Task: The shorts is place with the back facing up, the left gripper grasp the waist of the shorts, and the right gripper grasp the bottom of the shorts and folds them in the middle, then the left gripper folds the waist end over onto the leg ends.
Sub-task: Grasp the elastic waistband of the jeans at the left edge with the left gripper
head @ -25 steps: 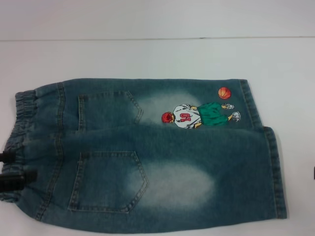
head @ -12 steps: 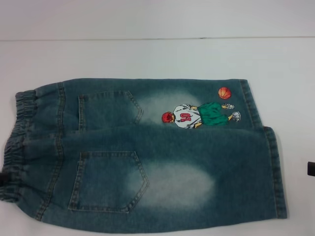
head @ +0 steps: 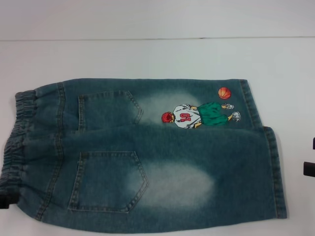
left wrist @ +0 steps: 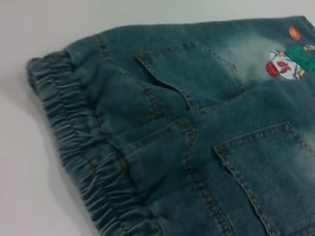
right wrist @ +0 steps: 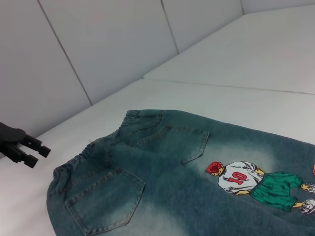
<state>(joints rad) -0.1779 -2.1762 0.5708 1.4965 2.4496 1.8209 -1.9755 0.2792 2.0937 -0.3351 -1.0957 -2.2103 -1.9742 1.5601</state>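
The blue denim shorts (head: 162, 157) lie flat on the white table, back pockets up. The elastic waist (head: 17, 142) is at the left and the two leg hems (head: 275, 172) at the right, the far one beside the orange basketball print (head: 224, 92). Only a dark sliver of my left gripper (head: 4, 200) shows at the left edge, by the near waist corner. In the right wrist view the left gripper (right wrist: 38, 156) hovers off the cloth, open and holding nothing. My right gripper (head: 309, 168) peeks in at the right edge, clear of the hems. The left wrist view shows the waist (left wrist: 74, 137) close up.
The white table (head: 157, 59) extends behind the shorts to a seam line with more white table beyond. A narrow strip of bare table (head: 298, 98) lies right of the hems. The shorts' near edge runs close to the bottom of the head view.
The left gripper has slid off the waistband, toward the near left corner and almost out of the head view. The right gripper is still in view at the right edge.
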